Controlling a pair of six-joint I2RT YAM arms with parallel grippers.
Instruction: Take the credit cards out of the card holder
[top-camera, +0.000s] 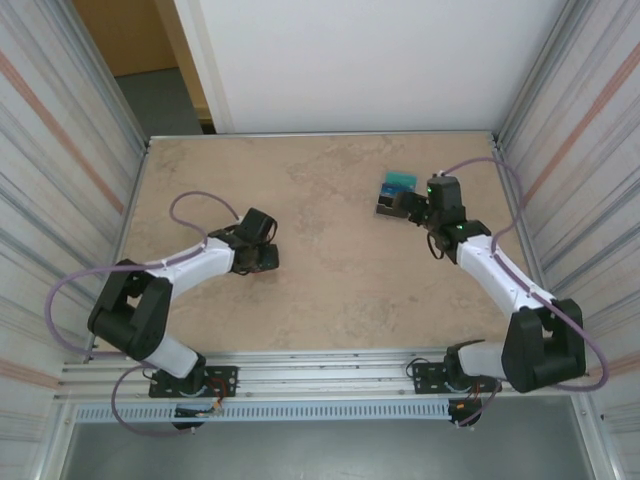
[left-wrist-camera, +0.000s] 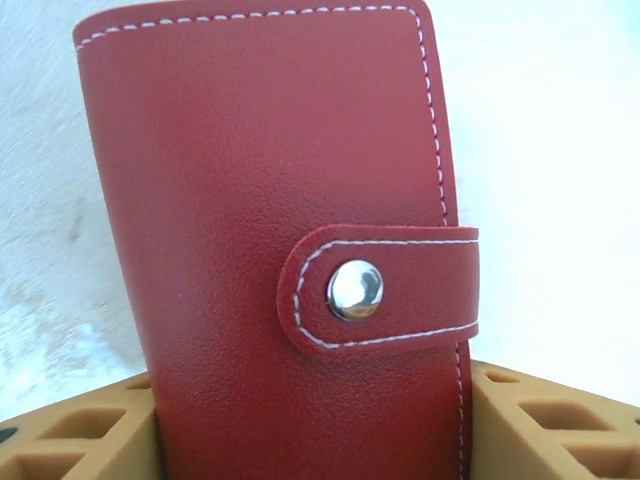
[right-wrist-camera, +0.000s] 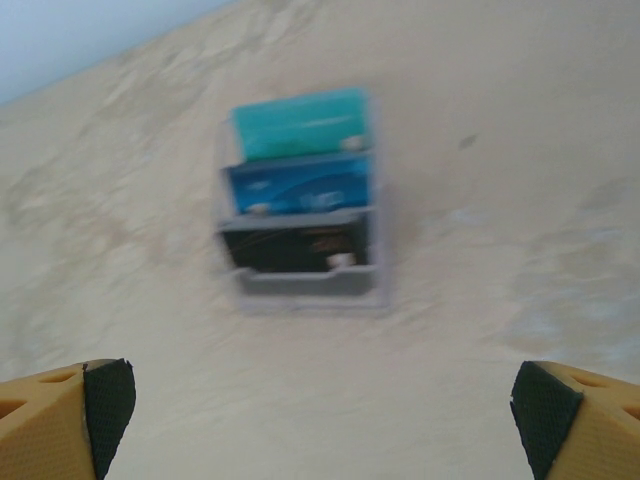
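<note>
**Trainee:** Where is the work item?

**Instructor:** The card holder (left-wrist-camera: 270, 200) stands upright between the fingers (left-wrist-camera: 80, 435) of the left tool (top-camera: 262, 250), which sits toward 9 o'clock on the counter (top-camera: 330, 290). The holder is folded shut. Its strap (left-wrist-camera: 400, 290) wraps in from the 3 o'clock edge, and the snap stud (left-wrist-camera: 355, 289) is fastened.

**Trainee:** Is the left tool clenched on it?

**Instructor:** Cannot tell. Both fingers lie against the holder's lower side edges, but the pictures do not show whether they press firmly. Confirm a firm hold before proceeding.

**Trainee:** And the right tool?

**Instructor:** The right tool (right-wrist-camera: 325, 405) is released, with its jaws wide apart, and hovers toward 2 o'clock on the counter. At its 12 o'clock, three credit cards (right-wrist-camera: 300, 180) lie stepped: teal, blue and dark. They appear to sit in a pale see-through sleeve, but the view is blurred.

**Trainee:** How is the current step done well?

**Instructor:** Judged from this state, the step is securing the closed holder.
1. Grip low, on the side edges, leaving strap and stud uncovered.
2. Keep the stud face turned toward the free tool.
3. Apply only enough pressure to stop slipping. Excess force would likely pinch the covers and hinder opening.
4. Next, the strap's rounded tip should be peeled off the stud, toward 3 o'clock.
</note>
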